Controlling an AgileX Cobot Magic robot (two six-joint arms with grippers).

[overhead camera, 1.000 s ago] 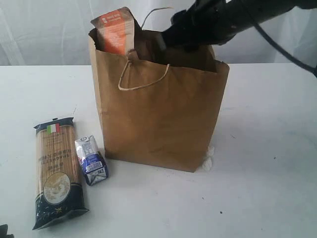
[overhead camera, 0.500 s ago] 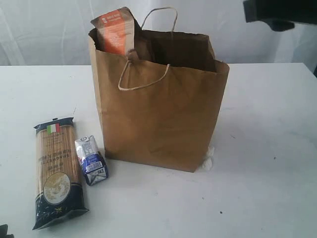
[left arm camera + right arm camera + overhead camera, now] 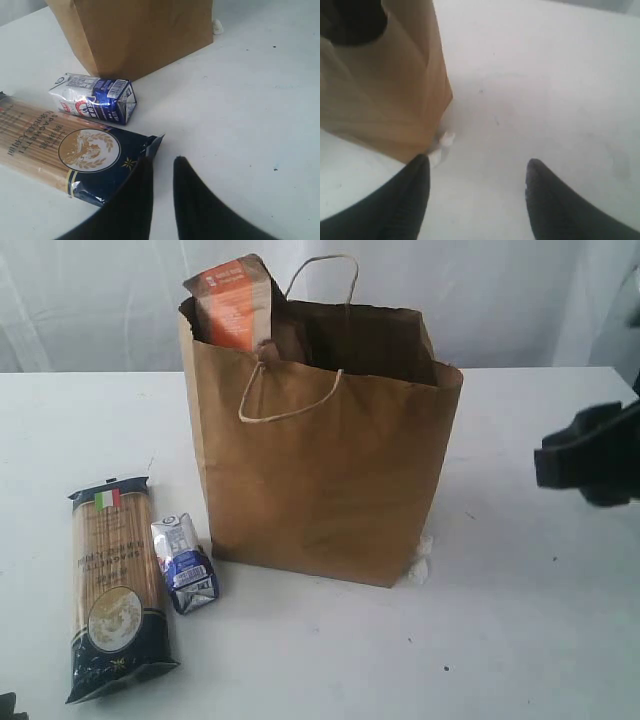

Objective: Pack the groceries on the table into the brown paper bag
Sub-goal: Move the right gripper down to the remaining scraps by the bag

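Standing upright on the table (image 3: 520,640), the brown paper bag (image 3: 330,470) has its mouth open and one cord handle (image 3: 290,400) drooping over its front face. The brown pouch with orange label (image 3: 232,305) sticks out of the bag's top at its left corner; what else lies inside cannot be told. A small white scrap (image 3: 420,560) pokes out at the bag's lower right corner.

Left of the bag, the small blue-white carton (image 3: 185,565) lies on its side near the bag's foot. The blue spaghetti packet (image 3: 112,585) lies flat just beside the carton, on the side farther from the bag.

The left gripper (image 3: 162,160) sits by the packet's dark end, farther from the bag than the carton. Its fingers are drawn close, with only a slim gap between them and nothing in it; whether a tip touches the packet's corner cannot be told.

The right gripper (image 3: 477,165) hangs over bare table to the right of the bag, apart from it. Its jaws are spread wide and empty.
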